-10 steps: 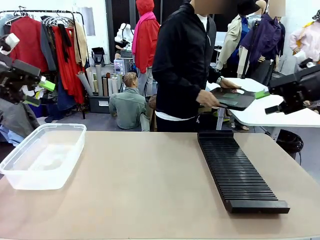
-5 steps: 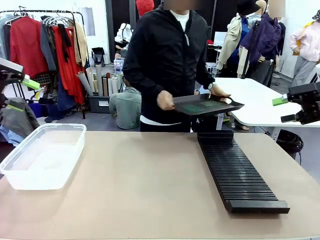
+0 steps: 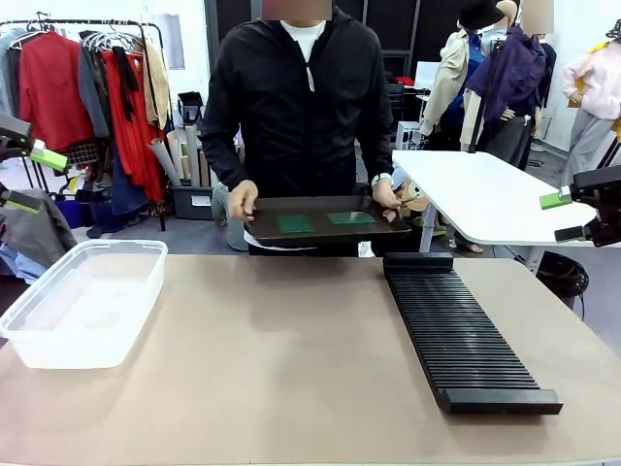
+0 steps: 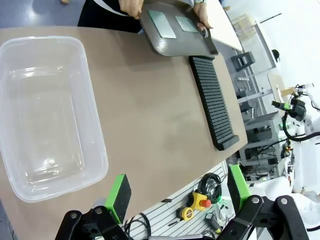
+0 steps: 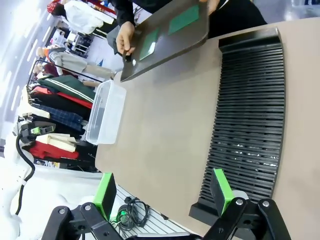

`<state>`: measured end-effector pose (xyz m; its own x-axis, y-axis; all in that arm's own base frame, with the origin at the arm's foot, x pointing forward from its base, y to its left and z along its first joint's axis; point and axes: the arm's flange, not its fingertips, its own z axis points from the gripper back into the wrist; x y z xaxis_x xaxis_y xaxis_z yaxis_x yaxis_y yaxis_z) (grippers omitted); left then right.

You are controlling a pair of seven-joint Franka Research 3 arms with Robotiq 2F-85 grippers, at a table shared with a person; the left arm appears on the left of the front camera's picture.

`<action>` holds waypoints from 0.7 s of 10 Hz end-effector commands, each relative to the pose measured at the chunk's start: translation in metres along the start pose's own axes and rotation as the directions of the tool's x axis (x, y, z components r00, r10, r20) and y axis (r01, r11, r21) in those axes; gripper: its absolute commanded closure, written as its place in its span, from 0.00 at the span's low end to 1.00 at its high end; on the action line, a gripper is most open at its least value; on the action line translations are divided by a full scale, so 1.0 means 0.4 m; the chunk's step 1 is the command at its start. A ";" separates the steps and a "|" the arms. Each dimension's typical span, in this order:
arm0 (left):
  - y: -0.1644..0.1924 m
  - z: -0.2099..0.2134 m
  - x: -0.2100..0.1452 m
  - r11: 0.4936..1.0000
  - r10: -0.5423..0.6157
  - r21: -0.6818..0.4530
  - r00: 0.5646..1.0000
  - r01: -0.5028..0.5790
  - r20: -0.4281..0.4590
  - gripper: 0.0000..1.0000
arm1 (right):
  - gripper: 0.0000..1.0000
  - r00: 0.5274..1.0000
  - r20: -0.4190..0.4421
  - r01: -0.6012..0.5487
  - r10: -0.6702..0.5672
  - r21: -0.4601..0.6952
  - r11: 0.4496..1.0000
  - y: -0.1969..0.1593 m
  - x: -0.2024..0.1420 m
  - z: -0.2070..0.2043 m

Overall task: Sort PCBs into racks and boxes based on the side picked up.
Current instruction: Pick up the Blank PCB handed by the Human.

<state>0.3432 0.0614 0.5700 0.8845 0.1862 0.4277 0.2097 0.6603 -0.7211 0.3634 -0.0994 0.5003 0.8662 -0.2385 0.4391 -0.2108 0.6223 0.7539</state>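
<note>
A person at the far side holds a shallow black tray (image 3: pixel 262 231) above the table's far edge with both hands; two green PCBs (image 3: pixel 294 223) (image 3: pixel 351 218) lie flat on it. The tray (image 4: pixel 172 45) and its PCBs (image 4: pixel 161 24) also show in the left wrist view, and the PCBs (image 5: pixel 184 19) in the right wrist view. The long black slotted rack (image 3: pixel 456 330) lies at the right, the clear tub (image 3: pixel 82 301) at the left, with nothing in it. My left gripper (image 3: pixel 27 181) hangs open at the far left, high above the tub (image 4: pixel 45 115). At the far right, my right gripper (image 3: pixel 568 216) stands open above the rack (image 5: pixel 250 110).
A white side table (image 3: pixel 475 199) stands behind the rack. Clothes racks (image 3: pixel 87 87) fill the background. The tan tabletop (image 3: pixel 281 359) between tub and rack is bare. Below the table edge lie cables and a yellow button box (image 4: pixel 192 210).
The person has turned to face the table and brought the tray with the PCBs from the right to the middle. Both grippers have drawn slightly outward.
</note>
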 end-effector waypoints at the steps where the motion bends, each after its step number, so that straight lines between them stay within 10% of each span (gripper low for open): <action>1: -0.002 -0.001 0.004 1.000 0.013 0.004 1.000 -0.013 0.008 0.00 | 0.00 1.000 0.011 0.004 -0.004 0.001 1.000 0.003 0.005 -0.003; 7: 0.102 0.064 0.052 0.976 0.018 -0.216 0.996 -0.036 -0.088 0.00 | 0.00 0.997 -0.048 0.066 -0.062 0.087 0.994 -0.019 0.045 0.026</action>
<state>0.3514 0.0922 0.5612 0.9125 0.1680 0.3730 0.2226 0.5612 -0.7972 0.3670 -0.1057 0.5011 0.8863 -0.2263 0.4040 -0.2062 0.5882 0.7820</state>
